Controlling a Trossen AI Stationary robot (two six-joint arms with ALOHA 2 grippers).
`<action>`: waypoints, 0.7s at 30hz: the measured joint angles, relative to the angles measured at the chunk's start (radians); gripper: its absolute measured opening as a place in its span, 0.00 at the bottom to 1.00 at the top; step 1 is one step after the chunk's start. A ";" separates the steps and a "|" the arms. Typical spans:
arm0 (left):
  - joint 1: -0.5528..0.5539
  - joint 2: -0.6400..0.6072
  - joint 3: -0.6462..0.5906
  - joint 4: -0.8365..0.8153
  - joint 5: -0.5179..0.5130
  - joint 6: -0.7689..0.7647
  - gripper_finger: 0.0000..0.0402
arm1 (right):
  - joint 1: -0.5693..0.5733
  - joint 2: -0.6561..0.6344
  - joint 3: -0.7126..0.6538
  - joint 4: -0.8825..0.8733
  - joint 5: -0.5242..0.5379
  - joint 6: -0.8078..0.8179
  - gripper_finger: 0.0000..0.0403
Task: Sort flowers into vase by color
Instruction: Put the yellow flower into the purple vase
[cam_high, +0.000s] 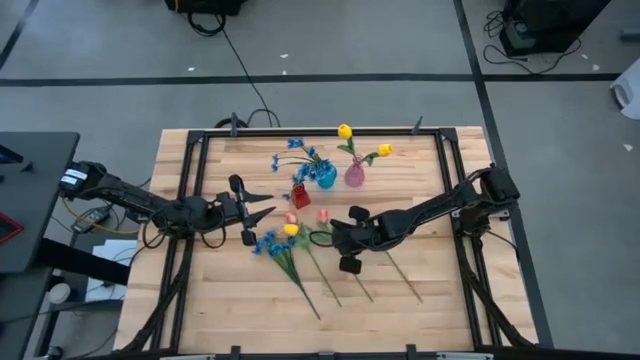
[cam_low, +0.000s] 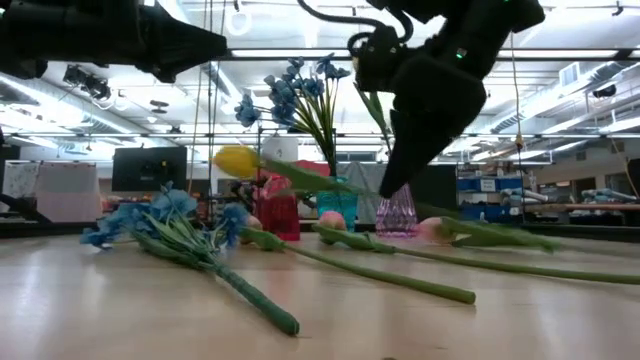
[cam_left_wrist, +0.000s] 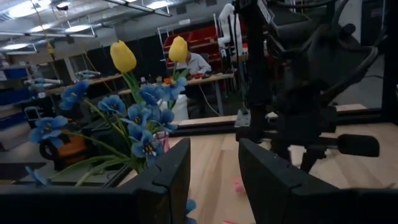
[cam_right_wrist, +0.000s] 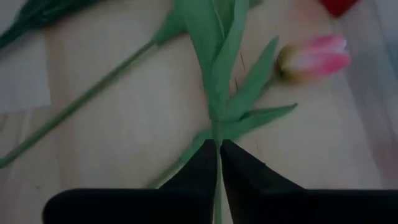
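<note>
I see blue flowers (cam_high: 297, 152) in the teal vase (cam_high: 326, 178), yellow tulips (cam_high: 345, 131) in the pink vase (cam_high: 355, 175); my right gripper (cam_right_wrist: 219, 163) pinches a green stem (cam_right_wrist: 219, 118) on the counter (cam_high: 460, 300); my left gripper (cam_high: 262, 207) hovers, fingers apart.

No legible text, labels, brands or numbers on any surface in any view.
</note>
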 joint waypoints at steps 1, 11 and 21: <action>0.000 0.000 0.000 -0.002 0.000 -0.007 0.35 | 0.000 0.000 0.000 -0.009 -0.001 0.012 0.11; 0.000 0.000 0.000 -0.007 0.000 -0.020 0.35 | -0.020 0.005 -0.037 0.169 -0.018 -0.011 0.28; 0.000 0.000 0.000 -0.021 0.000 -0.021 0.35 | -0.031 0.006 -0.130 0.320 -0.021 -0.061 0.30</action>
